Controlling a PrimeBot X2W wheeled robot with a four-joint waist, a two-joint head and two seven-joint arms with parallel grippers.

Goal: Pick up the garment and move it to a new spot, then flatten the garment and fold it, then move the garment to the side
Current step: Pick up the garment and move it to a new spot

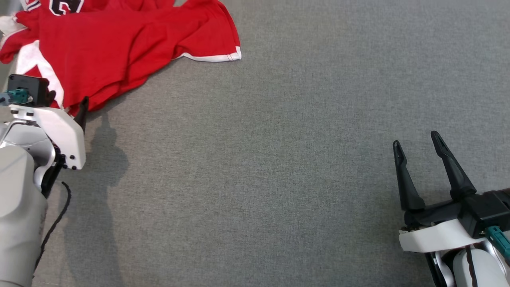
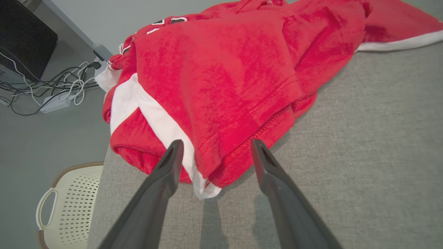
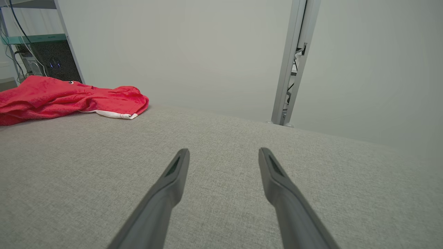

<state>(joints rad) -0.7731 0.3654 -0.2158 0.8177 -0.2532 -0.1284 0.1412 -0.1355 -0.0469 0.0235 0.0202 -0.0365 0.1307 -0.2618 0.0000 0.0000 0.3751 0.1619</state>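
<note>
Tabletop is grey fabric; our right gripper hangs over it down near us, jaws wide apart, holding nothing. Our left gripper is spread too, tips flanking the near hem of the crumpled red garment at the far-left corner.

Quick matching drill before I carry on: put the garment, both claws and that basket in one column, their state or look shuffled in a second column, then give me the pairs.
1. garment
2. left claw
3. right claw
4. basket

A. open, well clear of any fabric
B. pale, perforated, with a handle
C. red and white, crumpled
D. open, tips at a red hem

Pairs: 1-C, 2-D, 3-A, 4-B
</note>
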